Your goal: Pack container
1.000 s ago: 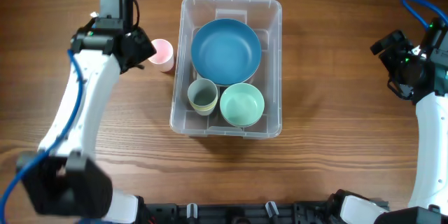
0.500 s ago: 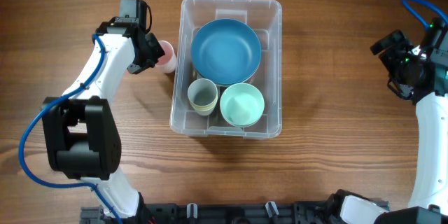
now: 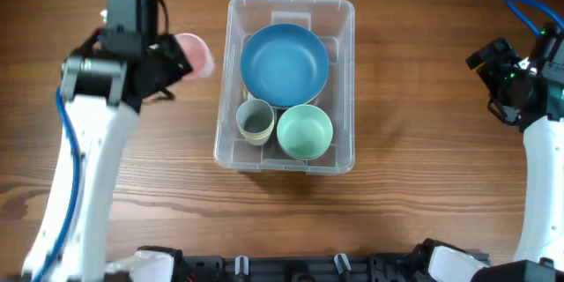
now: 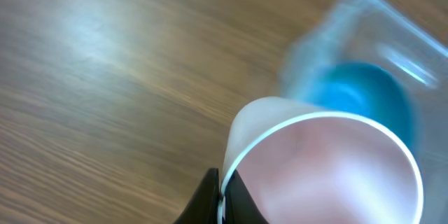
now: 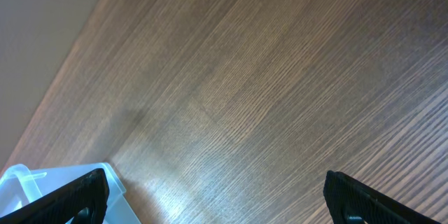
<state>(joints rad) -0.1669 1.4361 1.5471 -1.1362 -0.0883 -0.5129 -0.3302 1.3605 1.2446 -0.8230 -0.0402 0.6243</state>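
Note:
The container [image 3: 347, 97], a clear plastic bin, stands mid-table with a blue bowl [image 3: 285, 64], a pale green bowl [image 3: 305, 131] and a grey-green cup [image 3: 255, 120] inside. Left of it, my left gripper [image 3: 179, 60] is shut on the rim of a pink cup [image 3: 197, 54], which hangs tilted above the wood. In the left wrist view the left gripper [image 4: 222, 199] pinches the pink cup [image 4: 329, 168] by its wall, with the container [image 4: 381, 28] and blue bowl [image 4: 353, 94] blurred behind. My right gripper [image 5: 217, 203] stands open over bare wood, holding nothing.
The right arm [image 3: 515, 88] is raised near the table's right edge, well away from the bin. A corner of the container [image 5: 21, 182] shows at the lower left of the right wrist view. Wooden tabletop [image 3: 423, 159] surrounds the bin.
My left gripper closed on the pink cup's rim beside the bin, then lifted it off the table and tilted it. The right arm has not moved.

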